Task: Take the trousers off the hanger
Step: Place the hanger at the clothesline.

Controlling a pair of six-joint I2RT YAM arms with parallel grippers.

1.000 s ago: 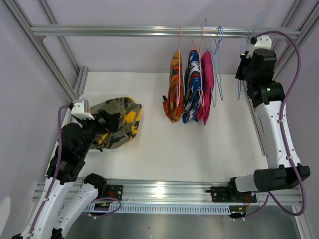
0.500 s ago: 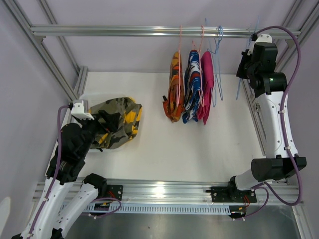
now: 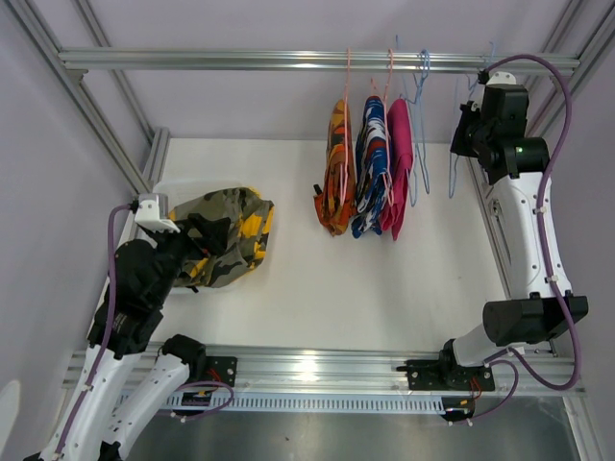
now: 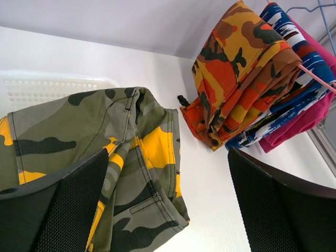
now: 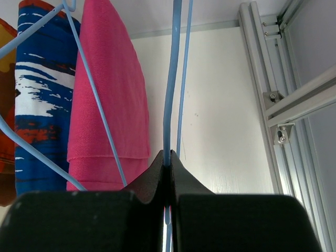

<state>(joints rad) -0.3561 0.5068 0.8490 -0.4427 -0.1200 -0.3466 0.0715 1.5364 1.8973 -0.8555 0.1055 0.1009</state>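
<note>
At the right end of the rail, the right gripper pinches a blue hanger. Mid-rail hang orange trousers, blue-red-white trousers and pink trousers. Below the rail's left half, the left gripper, fingers spread, overlooks camouflage trousers.

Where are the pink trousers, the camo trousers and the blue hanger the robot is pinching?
pink trousers [image 5: 107, 89], right wrist view, on the flat side of the hanging cloth.
camouflage trousers [image 4: 100, 131], left wrist view, on the olive middle of the heap.
blue hanger [image 5: 172, 68], right wrist view, on its thick upright wire.
</note>
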